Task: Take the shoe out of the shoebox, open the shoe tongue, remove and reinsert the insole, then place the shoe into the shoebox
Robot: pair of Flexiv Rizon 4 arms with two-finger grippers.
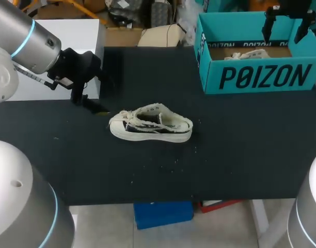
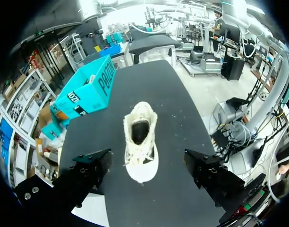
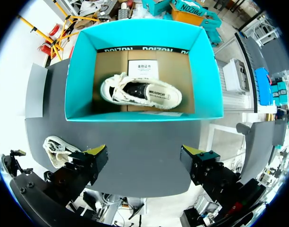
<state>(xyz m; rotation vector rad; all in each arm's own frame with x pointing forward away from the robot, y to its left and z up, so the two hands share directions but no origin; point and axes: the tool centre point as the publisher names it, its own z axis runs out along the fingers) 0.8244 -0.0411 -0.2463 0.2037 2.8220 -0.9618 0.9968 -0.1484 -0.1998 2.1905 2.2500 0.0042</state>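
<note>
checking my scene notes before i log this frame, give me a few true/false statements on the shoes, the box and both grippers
1. A shoe on the table lies outside the shoebox. True.
2. The shoebox is empty. False: a second shoe lies inside it.
3. The left gripper is shut on the shoe on the table. False: it is open, at the toe end, with neither finger touching the shoe.
4. The right gripper is open above the shoebox. True.
</note>
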